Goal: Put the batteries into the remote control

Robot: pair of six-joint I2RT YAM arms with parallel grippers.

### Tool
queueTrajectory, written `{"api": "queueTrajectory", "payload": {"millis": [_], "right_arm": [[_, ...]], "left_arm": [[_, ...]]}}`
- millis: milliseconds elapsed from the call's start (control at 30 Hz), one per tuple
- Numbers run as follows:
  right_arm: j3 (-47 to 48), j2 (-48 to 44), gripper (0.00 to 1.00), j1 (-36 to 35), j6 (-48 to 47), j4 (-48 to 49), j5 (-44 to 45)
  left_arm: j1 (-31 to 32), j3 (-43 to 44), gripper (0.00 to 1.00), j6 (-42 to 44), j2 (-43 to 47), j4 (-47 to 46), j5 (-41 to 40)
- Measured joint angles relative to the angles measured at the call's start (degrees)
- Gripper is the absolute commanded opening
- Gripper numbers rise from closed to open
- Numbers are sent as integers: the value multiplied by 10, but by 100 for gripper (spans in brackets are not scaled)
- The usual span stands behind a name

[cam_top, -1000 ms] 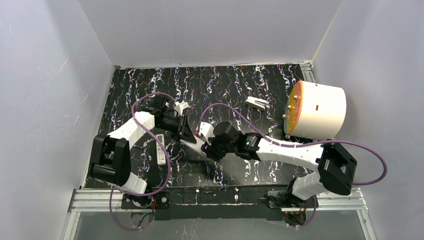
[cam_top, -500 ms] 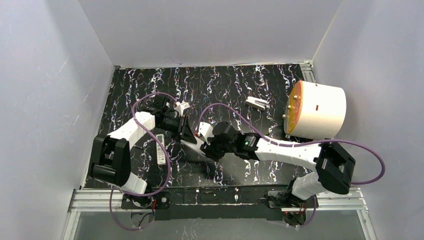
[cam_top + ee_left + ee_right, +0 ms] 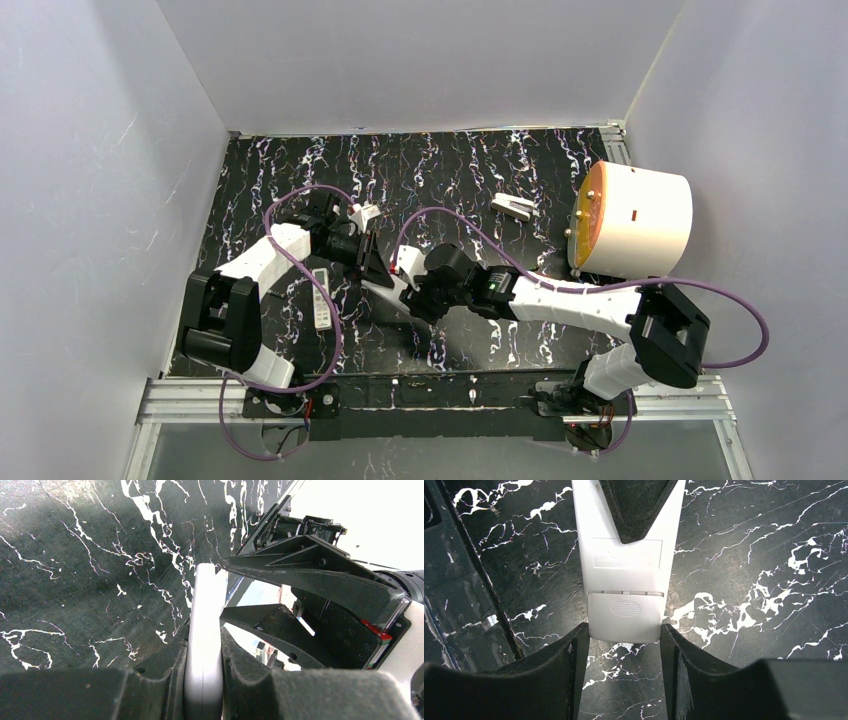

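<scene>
— Anything shifted over the last second?

— Barely. Seen from above, the right arm has slid a shade to the left, elbow and all. The left arm and the remote control (image 3: 624,575) sit as they did.

— Start from the left, then.

— Left of the left fingers (image 3: 160,680), a second remote (image 3: 322,297) lies flat on the table (image 3: 480,170), apart from them. The left fingers are nearly closed and pinch the remote control by its two broad faces. From that wrist it shows edge-on, a thin white slab between the pads that runs out ahead of them.

— And its other end?

— It reaches in between the right fingers (image 3: 569,680). From that wrist the back of the remote faces the camera, with the ribbed cover panel (image 3: 624,615) nearest the fingers. One finger stands against each long edge of that last stretch, touching the corners. So they are roughly half open and closed across the remote's width, by the look of it. Only the very end sits between them. The rest runs away from the fingertips to where one dark left finger lies across the back.

— Right of those?

— Beyond the right fingers a small white piece (image 3: 513,207) lies on the table, well apart. Farther right stands a white drum (image 3: 640,215) with an orange face.
</scene>
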State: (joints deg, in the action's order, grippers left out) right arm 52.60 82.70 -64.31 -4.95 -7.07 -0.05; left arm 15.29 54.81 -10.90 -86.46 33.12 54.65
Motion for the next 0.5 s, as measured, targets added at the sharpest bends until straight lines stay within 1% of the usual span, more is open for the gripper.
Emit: {"api": "queueTrajectory", "payload": {"millis": [500], "right_arm": [[0,7,41,0,2,5,-5]], "left_arm": [[7,-1,0,7,6,0,-1]]}}
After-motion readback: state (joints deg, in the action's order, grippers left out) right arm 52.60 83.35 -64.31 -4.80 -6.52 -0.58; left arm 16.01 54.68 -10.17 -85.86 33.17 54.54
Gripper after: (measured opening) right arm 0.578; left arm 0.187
